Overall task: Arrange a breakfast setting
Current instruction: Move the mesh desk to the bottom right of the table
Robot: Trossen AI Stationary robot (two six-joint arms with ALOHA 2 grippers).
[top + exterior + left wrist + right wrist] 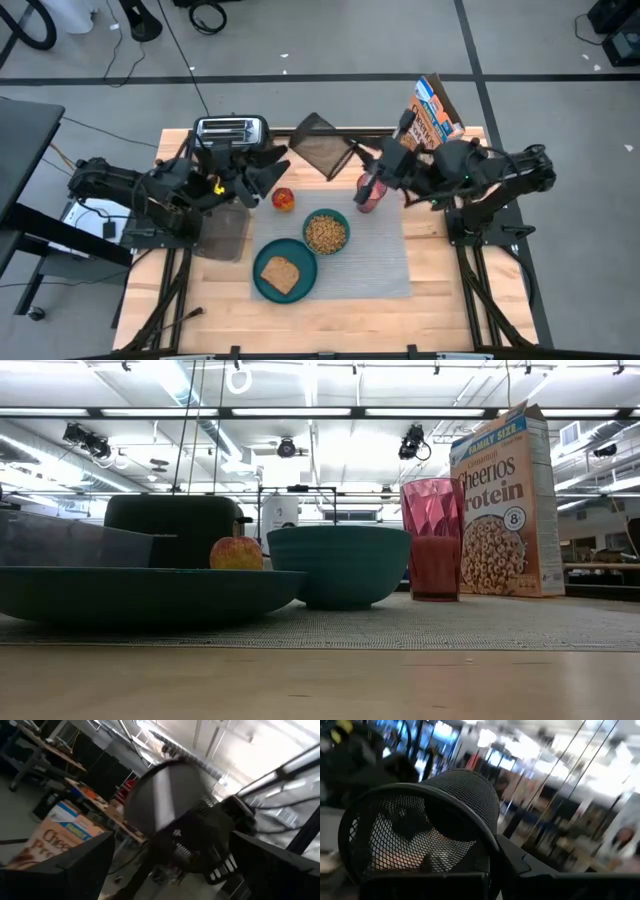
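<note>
A grey ribbed placemat (pixel 375 255) lies mid-table. On it stand a teal plate (pixel 262 282) with a brown toast slice (pixel 280 272), a teal bowl (pixel 326 232) holding cereal, and a pink cup (pixel 370 192). A red-orange fruit (pixel 284 199) rests on the mat by its far left corner. My right gripper (pixel 358 160) is shut on a black mesh cup (pixel 320 145) above the table's far side. My left gripper (pixel 265 172) is open and empty, near the fruit, in front of the toaster. No spoon shows. My right gripper holds the black mesh cup by its rim (pixel 492 837), coming at it level from the table's right. The cup is lifted clear of the table and tipped on its side, its open mouth turned toward the wrist camera. Which finger is inside cannot be told.
A silver toaster (pixel 232 130) stands at the far left, and a cereal box (pixel 435 112) at the far right. A dark grey container (pixel 225 232) sits left of the plate. Bare wood lies along the near edge (pixel 330 320).
</note>
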